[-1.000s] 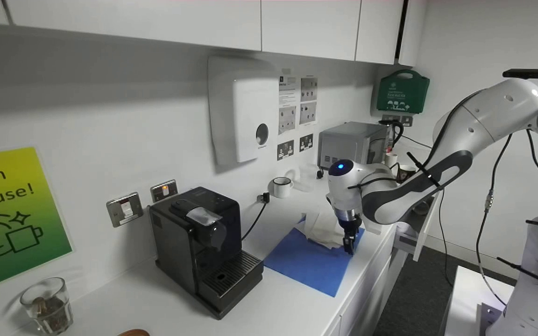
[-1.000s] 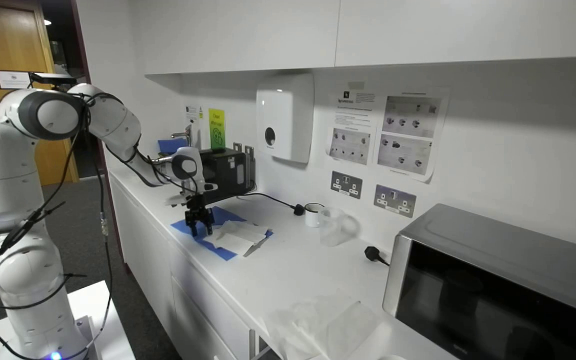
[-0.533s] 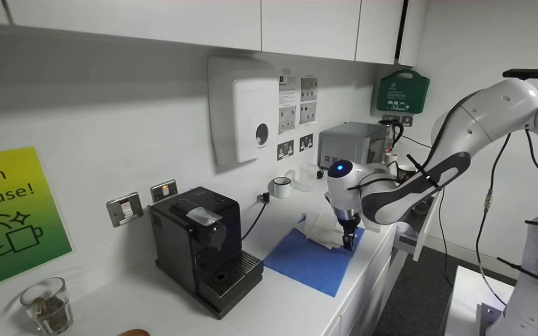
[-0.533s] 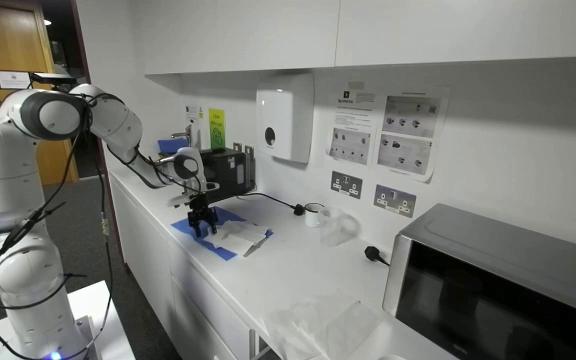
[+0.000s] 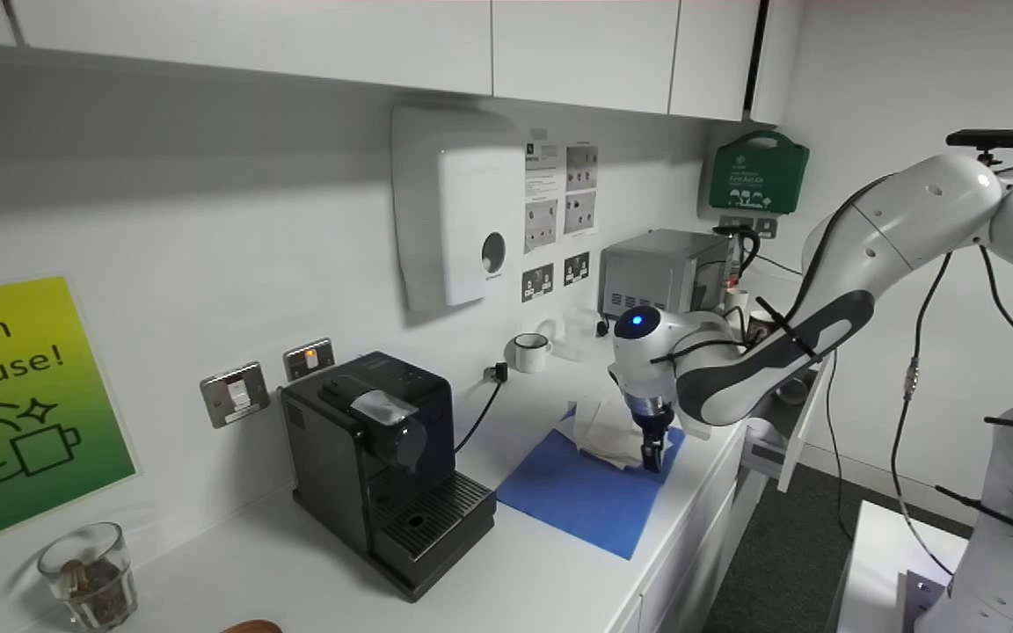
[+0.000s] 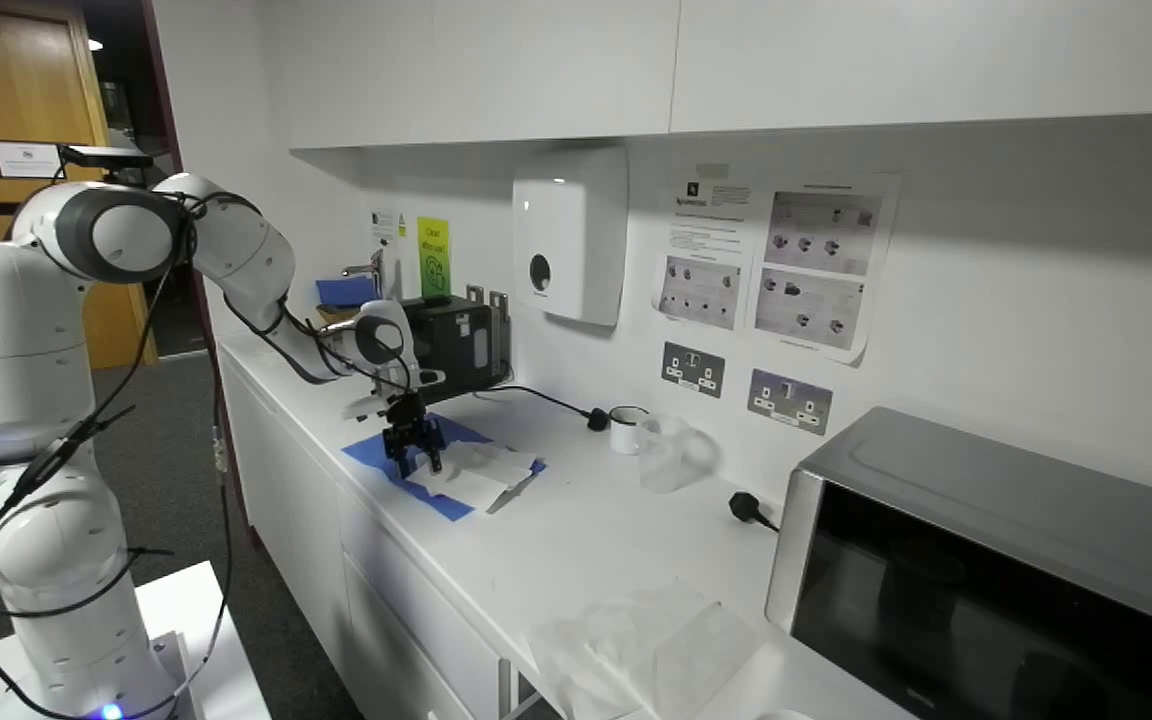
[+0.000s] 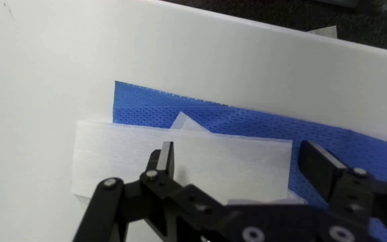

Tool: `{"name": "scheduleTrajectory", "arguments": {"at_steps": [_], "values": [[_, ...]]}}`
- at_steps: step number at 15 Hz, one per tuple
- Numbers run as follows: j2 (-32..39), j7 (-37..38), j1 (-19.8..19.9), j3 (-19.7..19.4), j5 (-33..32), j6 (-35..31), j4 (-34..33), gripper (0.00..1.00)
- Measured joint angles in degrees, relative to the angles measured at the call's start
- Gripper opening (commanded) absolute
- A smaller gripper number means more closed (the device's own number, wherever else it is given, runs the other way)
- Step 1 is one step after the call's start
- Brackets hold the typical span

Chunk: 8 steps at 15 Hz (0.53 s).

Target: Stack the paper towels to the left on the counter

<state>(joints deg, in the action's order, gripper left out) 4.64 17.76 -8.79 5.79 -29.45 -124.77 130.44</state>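
Several white paper towels [image 7: 247,161] lie loosely overlapped on a blue cloth [image 7: 139,97] on the white counter. The towels show in both exterior views [image 5: 603,435] [image 6: 484,468], with the blue cloth [image 5: 577,501] reaching toward the coffee machine. My gripper [image 7: 235,148] is open and empty, pointing down at the towels' edge near the counter's front. In the wrist view one finger is over the top towel and one is just beyond its short edge, over the cloth. The gripper also shows in both exterior views [image 5: 652,462] [image 6: 420,468]. Whether the fingertips touch anything, I cannot tell.
A black coffee machine [image 5: 383,475] stands beside the cloth. A white mug [image 6: 628,430] and a clear plastic container [image 6: 668,455] stand by the wall. Thin white sheets [image 6: 651,640] lie near the microwave [image 6: 986,600]. A drawer [image 5: 797,431] stands open at the counter's front.
My gripper has shifted a little from the counter's front edge inward over the towels, staying open. The towels and the cloth look unmoved.
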Motion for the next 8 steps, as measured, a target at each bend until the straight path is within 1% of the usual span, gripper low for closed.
{"name": "scheduleTrajectory", "arguments": {"at_steps": [5, 6, 7, 8], "values": [[1.23, 0.00, 0.00, -0.39, -0.01, -0.62, -1.23, 0.99], [1.38, 0.00, 0.00, -0.42, -0.01, -0.62, -1.48, 0.75], [1.52, 0.00, 0.00, -0.46, -0.01, -0.62, -1.66, 0.75], [1.69, 0.00, 0.00, -0.52, -0.01, -0.62, -1.85, 0.70]]}}
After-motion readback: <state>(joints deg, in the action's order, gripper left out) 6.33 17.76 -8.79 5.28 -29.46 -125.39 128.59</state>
